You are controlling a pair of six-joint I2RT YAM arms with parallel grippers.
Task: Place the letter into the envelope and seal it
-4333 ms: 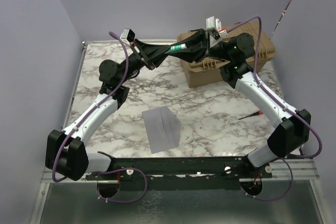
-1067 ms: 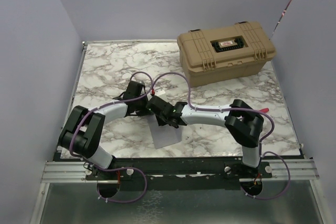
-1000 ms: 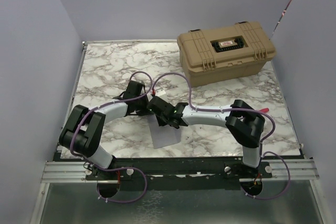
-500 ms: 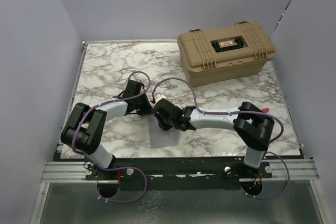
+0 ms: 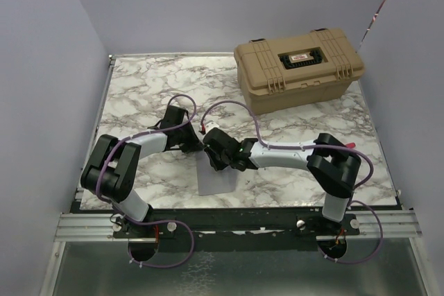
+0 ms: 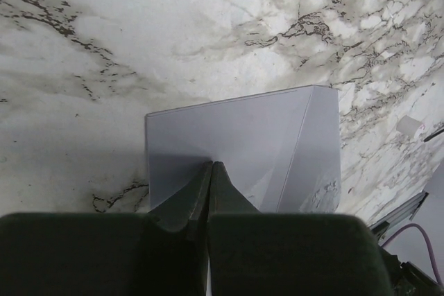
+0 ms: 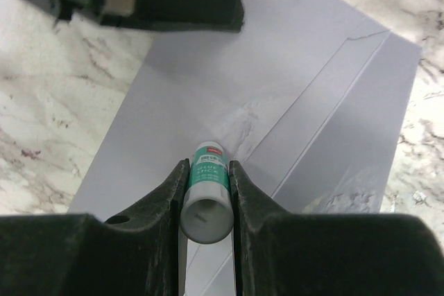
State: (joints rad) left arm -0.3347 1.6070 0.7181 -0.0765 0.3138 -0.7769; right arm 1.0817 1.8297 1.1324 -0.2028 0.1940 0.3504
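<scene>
On the marble table point(image 5: 139, 88), right jaws clamp a glue stick point(image 7: 207, 179) over the envelope point(image 7: 277, 88); left jaws closed.

No text reads clearly. The glue stick point(image 7: 207, 184) bears a teal label with blurred white print. The toolbox point(image 5: 326, 68), at one o'clock, carries an illegible red-and-white lid label.

envelope point(image 5: 215, 184) on table point(image 5: 139, 95), toolbox point(image 5: 300, 67) behind
</scene>
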